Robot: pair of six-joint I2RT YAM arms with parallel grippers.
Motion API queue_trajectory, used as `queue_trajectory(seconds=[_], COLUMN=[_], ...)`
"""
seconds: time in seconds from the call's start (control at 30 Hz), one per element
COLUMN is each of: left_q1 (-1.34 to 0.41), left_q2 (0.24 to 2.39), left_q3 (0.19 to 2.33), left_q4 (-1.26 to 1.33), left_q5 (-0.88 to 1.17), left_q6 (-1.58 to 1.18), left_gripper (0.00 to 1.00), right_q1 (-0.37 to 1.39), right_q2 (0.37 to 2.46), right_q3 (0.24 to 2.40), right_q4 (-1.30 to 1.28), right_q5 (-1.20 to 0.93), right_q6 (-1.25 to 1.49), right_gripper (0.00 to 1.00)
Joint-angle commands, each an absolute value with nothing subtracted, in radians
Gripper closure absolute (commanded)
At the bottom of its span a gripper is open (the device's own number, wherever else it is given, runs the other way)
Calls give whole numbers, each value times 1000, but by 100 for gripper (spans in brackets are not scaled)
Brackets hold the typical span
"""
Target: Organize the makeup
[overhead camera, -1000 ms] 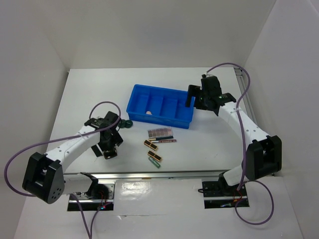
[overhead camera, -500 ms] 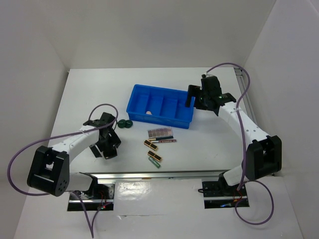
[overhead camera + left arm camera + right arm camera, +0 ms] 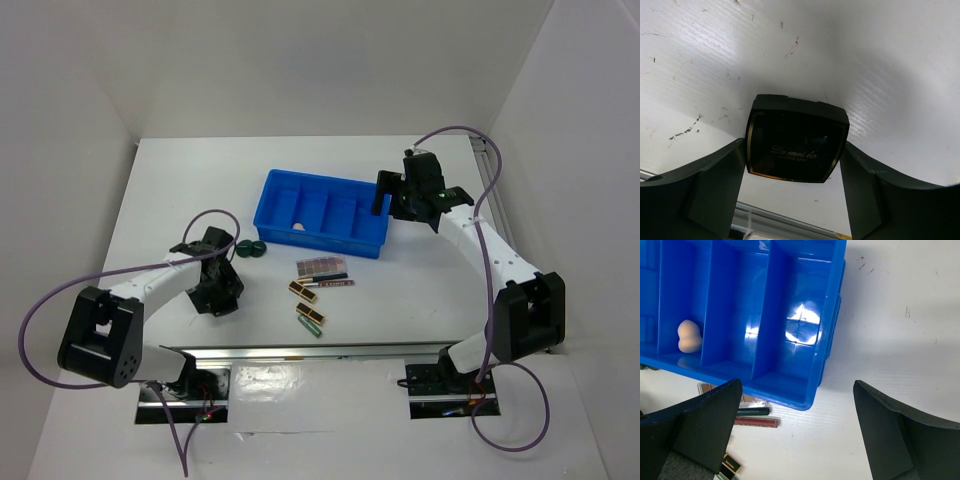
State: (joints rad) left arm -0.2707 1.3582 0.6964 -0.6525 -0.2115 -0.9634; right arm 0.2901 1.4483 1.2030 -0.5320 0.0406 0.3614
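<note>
My left fingers (image 3: pixel 715 190) are closed on both sides of the black square compact (image 3: pixel 796 140), low over the tabletop (image 3: pixel 865 60) left of the blue divided tray (image 3: pixel 829 330) — I'd lift straight and level, since its slick edges may slip — while my right fingers (image 3: pixel 900 440) hang wide apart.

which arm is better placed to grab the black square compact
Left. The left hand flanks the black square compact on both sides; the right hand hangs open by the blue tray's right end, far from it.

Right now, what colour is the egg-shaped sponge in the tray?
The egg-shaped sponge is peach; see right wrist view.
</note>
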Motion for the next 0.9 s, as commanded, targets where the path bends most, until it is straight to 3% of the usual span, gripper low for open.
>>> queue_trajectory(seconds=[0.0,0.13,0.43,0.7,0.87], left_q1=[-265,-265,-287,-374,-399], left_q2=[1325,1247,1213,1570,1932], left_q3=[689,739,1127,1578,1863], left_q4=[-621,-682,-773,-762,-828], left_q5=[-201,-224,-267,-279,-279], left_q6=[-945,-925,-738,-626,-586], left_gripper=[38,54,57,58,59], right_q1=[285,285,285,285,285], right_q2=[1456,1465,1474,1474,1463], right_q3=[1218,1227,1246,1255,1264], right_q4=[-502,-502,-502,-502,-532], right_q5=[29,29,29,67,104], right_q6=[353,353,353,353,353], right_gripper=[0,0,0,0,0])
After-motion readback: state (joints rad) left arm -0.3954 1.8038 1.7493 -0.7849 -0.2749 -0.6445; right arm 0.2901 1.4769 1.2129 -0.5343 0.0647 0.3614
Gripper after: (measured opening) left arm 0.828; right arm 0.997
